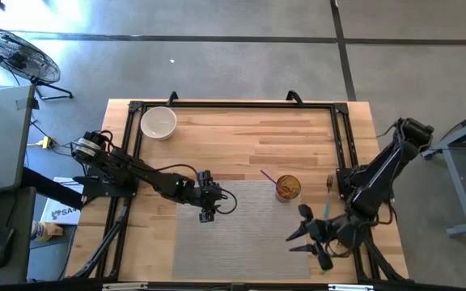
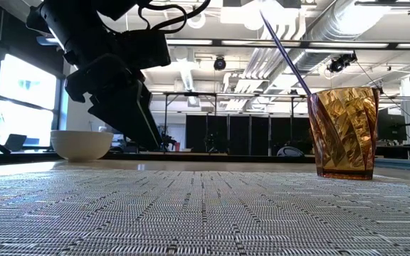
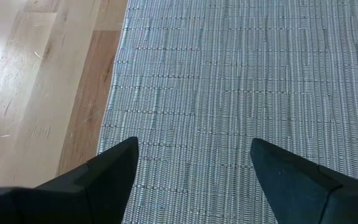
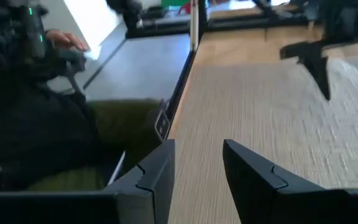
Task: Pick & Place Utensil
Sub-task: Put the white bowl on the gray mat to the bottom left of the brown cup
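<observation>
An amber cup stands on the grey mat at its far right corner, with a purple utensil leaning in it. In the low view the cup is upright and the purple utensil slants out over its rim. My left gripper hovers open over the mat's left part, with only mat between its fingers. My right gripper hangs open near the table's near right corner, pointing along the near edge, with nothing between its fingers.
A white bowl stands at the far left on the wood. A small utensil and a thin teal one lie by the right arm's base. A black frame rims the table. A person sits beyond the near edge.
</observation>
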`<action>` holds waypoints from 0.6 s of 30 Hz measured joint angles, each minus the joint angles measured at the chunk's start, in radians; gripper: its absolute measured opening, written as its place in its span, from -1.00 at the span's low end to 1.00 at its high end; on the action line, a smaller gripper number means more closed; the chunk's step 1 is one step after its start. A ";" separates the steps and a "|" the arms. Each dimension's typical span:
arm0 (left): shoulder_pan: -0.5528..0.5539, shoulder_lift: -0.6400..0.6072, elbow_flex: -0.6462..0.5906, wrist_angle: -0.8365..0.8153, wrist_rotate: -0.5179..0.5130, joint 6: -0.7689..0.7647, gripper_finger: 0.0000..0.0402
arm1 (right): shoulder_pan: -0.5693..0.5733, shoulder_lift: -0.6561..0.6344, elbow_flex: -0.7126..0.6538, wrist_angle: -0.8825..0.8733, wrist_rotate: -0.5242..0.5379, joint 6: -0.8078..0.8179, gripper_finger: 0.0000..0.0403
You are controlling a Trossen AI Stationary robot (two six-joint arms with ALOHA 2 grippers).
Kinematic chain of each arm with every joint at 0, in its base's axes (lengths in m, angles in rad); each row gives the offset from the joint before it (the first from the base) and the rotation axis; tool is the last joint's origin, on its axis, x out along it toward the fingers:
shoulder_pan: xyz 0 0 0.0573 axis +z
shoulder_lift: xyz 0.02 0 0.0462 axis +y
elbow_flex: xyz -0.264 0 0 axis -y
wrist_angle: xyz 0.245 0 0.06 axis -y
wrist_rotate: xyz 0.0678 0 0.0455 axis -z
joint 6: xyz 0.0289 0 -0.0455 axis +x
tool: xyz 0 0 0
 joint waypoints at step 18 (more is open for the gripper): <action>0.003 0.000 0.000 0.224 -0.031 -0.092 0.52 | -0.001 0.030 0.000 0.007 0.036 0.037 -0.36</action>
